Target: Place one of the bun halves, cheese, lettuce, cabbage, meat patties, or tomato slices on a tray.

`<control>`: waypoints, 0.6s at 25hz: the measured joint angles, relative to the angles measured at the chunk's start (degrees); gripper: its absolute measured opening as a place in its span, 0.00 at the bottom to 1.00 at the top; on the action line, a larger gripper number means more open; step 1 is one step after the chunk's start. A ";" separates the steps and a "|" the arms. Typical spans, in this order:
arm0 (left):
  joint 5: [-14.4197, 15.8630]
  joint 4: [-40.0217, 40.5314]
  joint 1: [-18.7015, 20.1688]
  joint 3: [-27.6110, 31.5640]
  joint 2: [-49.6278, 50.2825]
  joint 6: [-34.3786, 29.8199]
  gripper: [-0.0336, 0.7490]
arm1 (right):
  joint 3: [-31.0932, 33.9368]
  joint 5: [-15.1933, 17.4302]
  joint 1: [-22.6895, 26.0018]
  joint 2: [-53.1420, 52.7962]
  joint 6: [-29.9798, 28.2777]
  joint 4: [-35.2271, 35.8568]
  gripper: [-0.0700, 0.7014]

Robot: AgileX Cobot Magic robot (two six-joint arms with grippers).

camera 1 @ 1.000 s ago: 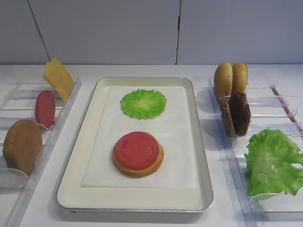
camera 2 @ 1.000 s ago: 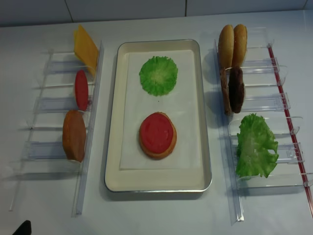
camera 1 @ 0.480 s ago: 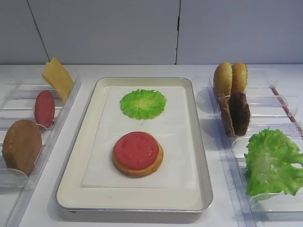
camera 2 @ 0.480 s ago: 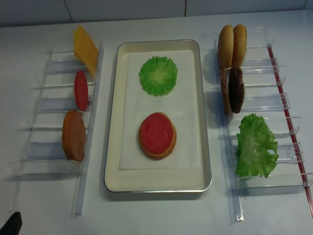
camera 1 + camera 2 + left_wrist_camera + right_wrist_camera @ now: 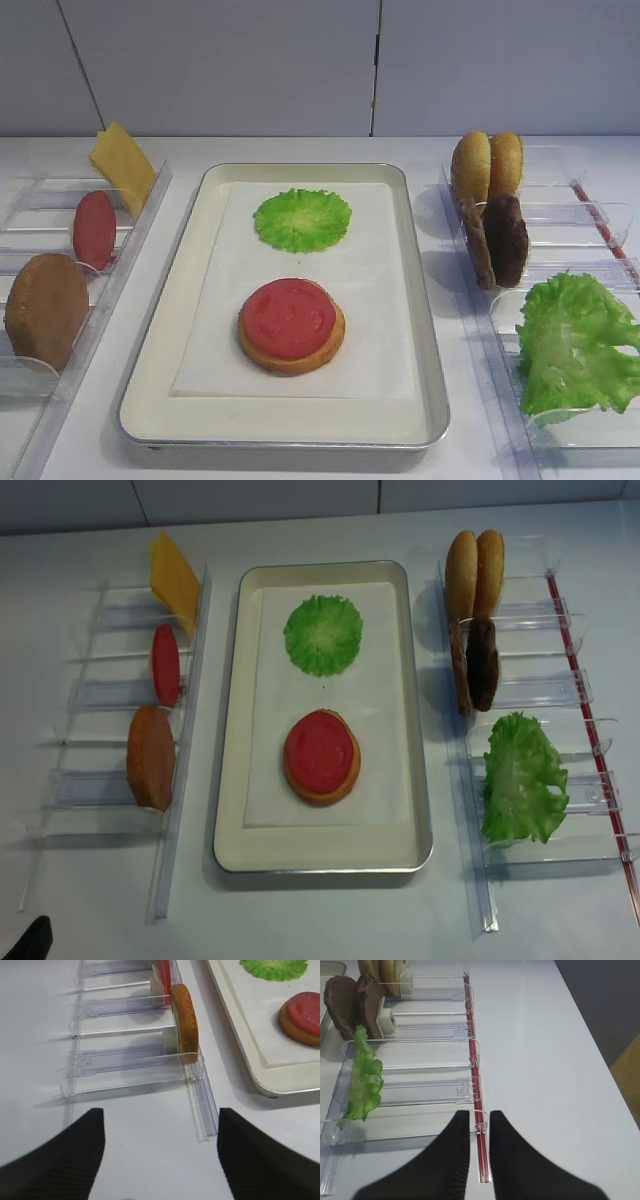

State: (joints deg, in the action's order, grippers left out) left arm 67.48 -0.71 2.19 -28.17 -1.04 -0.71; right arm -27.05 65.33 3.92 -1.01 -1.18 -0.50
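Note:
The silver tray [image 5: 432, 340] holds a round green leaf [image 5: 302, 219] at the back. Nearer the front a tomato slice [image 5: 288, 316] lies on a bun half [image 5: 292, 360]. The left holder carries cheese [image 5: 122, 162], a tomato slice [image 5: 94, 229] and a bun half [image 5: 46, 308]. Bun halves [image 5: 487, 165], meat patties [image 5: 500, 240] and lettuce [image 5: 575, 345] stand in the right holder. My left gripper [image 5: 161, 1120] is wide open over bare table, short of the left holder's near end. My right gripper [image 5: 479, 1120] hovers at the right holder's near end with a narrow empty gap.
Clear plastic holders [image 5: 100, 695] [image 5: 545, 690] flank the tray on both sides. A red strip [image 5: 472, 1055] runs along the right holder's outer edge. White table stretches to the right of that strip, and its edge [image 5: 592, 1035] shows beyond.
All the food stays where it was. A dark tip at the bottom left corner of the overhead view has slid slightly left.

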 joint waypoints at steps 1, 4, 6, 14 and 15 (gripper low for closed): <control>0.00 0.00 0.00 0.00 0.00 0.09 0.64 | 0.00 0.00 0.00 0.00 0.00 0.00 0.25; 0.00 0.00 0.00 0.00 0.00 0.13 0.64 | 0.00 0.00 0.00 0.00 0.00 0.00 0.25; 0.00 0.00 0.00 0.00 0.00 0.13 0.64 | 0.00 0.00 0.00 0.00 0.00 0.00 0.25; 0.00 0.00 0.00 0.00 0.00 0.23 0.64 | 0.00 0.00 0.00 0.00 -0.12 0.00 0.23; 0.00 0.00 0.00 0.00 0.00 0.23 0.64 | 0.00 0.00 0.00 0.00 -0.12 0.00 0.23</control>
State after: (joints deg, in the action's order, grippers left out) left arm 67.48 -0.71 2.19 -28.17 -1.04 -0.48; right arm -27.05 65.33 3.92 -1.01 -1.29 -0.50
